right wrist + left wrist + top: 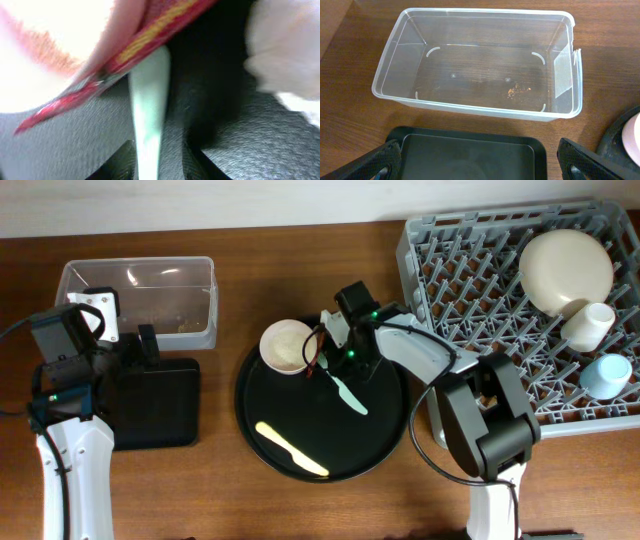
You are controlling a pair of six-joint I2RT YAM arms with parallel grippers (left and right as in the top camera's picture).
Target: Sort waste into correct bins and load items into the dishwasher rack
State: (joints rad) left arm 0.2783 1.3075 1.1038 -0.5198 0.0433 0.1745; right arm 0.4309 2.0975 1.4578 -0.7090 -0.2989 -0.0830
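Right wrist view, blurred, showed us red wrapper (125, 50) lying across mint-green spoon (150, 100). Right gripper (328, 352): part open; we could not tell its hold. Overhead placed both on round tray (380, 435), beside pink-rimmed bowl (287, 345). Left gripper (477, 157), left of tray, gaped wide, empty.

A large round black tray (300, 405) sits on a brown wooden surface (230, 250), about mid-width and toward the front edge. The tray has a low raised rim and a dark floor. In the right wrist view that floor (240, 145) appears close and blurred, with a fine pebbled texture. In the left wrist view only a curved slice of its rim (620, 145) shows, at the lower right. Bare wood with grain running left to right shows on every side of the tray. Well behind the tray, a pale, featureless band (200, 200) runs along the far edge of the surface; what it is cannot be told.
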